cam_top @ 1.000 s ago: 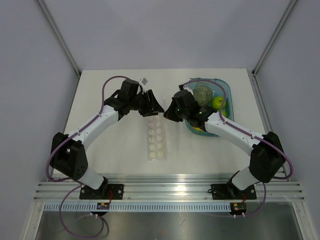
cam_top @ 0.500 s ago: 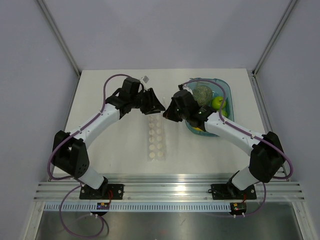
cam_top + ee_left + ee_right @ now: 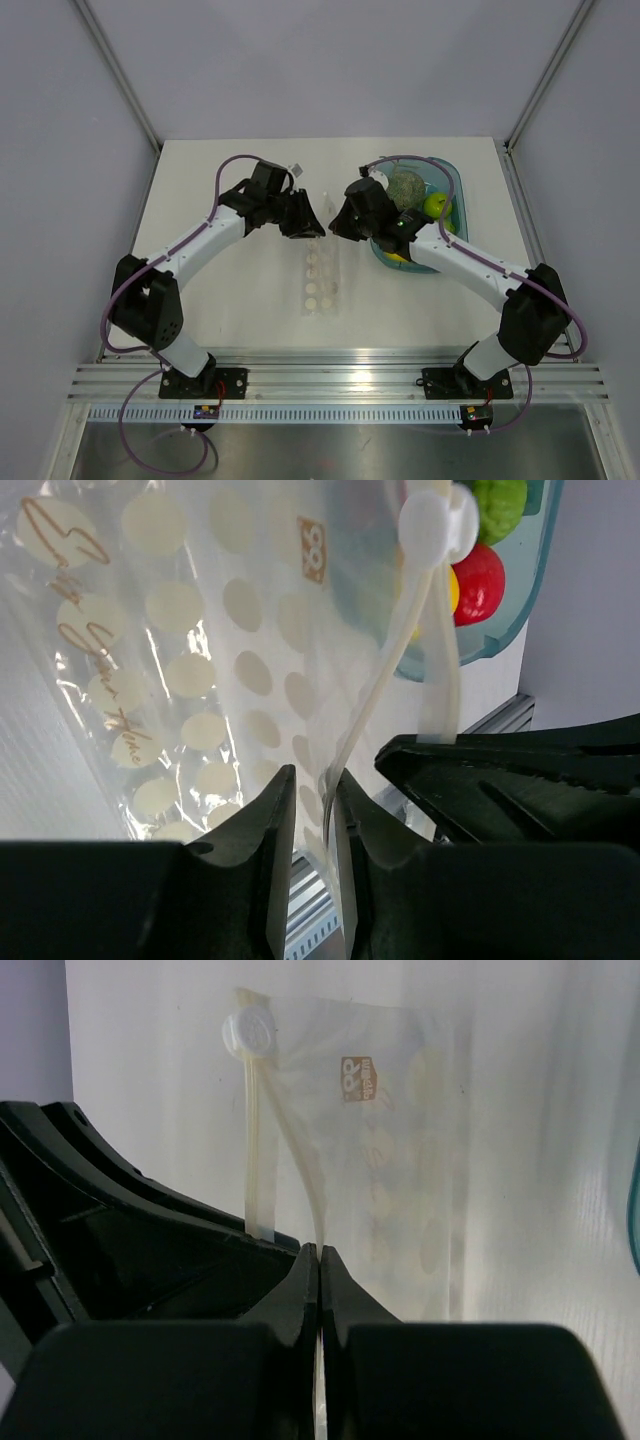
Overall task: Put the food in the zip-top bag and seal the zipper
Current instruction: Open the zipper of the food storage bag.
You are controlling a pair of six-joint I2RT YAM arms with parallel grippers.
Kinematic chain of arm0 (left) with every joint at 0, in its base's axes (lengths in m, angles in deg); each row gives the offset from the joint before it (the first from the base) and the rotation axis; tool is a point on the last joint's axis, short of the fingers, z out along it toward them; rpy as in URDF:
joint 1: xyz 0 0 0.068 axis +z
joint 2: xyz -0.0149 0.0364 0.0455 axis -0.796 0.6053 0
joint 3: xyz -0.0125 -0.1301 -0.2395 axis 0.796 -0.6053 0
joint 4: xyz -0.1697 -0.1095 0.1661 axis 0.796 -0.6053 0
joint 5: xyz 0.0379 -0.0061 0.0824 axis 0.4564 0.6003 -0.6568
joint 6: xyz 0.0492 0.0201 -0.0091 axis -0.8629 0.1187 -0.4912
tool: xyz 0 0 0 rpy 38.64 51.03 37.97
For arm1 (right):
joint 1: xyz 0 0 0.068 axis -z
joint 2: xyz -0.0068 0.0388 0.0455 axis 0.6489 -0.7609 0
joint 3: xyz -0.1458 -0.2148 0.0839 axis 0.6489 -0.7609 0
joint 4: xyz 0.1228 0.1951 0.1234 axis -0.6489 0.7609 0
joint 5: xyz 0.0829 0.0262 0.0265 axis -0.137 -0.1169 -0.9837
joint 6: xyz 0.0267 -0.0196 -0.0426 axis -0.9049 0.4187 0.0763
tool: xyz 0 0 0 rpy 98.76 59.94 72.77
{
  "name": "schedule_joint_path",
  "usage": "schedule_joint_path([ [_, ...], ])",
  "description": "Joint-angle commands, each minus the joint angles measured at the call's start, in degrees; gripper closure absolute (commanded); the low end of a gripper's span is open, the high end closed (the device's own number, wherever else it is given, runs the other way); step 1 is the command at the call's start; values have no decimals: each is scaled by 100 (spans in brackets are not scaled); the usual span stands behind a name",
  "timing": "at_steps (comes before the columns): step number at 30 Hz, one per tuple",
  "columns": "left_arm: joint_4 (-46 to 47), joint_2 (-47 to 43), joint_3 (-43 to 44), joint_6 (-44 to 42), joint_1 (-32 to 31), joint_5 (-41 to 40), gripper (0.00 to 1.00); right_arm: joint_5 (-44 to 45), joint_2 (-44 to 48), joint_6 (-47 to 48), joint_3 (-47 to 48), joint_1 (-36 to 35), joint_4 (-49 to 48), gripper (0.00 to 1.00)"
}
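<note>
zip-top bag point(image 3: 322, 278): centre, empty, mouth end up between the grippers; zipper point(image 3: 440, 650) unsealed | right gripper point(image 3: 318, 1260): pressed together on one mouth lip; left gripper point(image 3: 315, 810): jaws narrowly apart around the other lip | food point(image 3: 434, 205): all in blue tray point(image 3: 455, 180) beside bag; loading, sealing remain

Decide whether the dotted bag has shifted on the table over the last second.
Yes. The dotted bag has slid slightly right, toward the blue tray.

From above, the left claw point(image 3: 316, 227) and right claw point(image 3: 336, 229) hide the mouth of the zip-top bag point(image 3: 322, 281).
</note>
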Motion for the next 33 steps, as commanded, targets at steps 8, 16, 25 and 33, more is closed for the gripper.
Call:
schedule_joint_path([
  [8, -135, 102, -125, -136, -328, -91, 100, 197, -17, 104, 478, -68, -35, 100],
  [16, -1512, 58, 954, -1005, 67, -1346, 100, 952, 72, 639, 740, -50, 834, 100],
  [25, -3544, 296, 4485, -2166, 357, -2323, 100, 1489, -247, 1466, 2535, -50, 1094, 100],
  [33, -3098, 84, 2945, -2184, 340, -2236, 100, 1340, -438, 1238, 1833, 2, 854, 100],
])
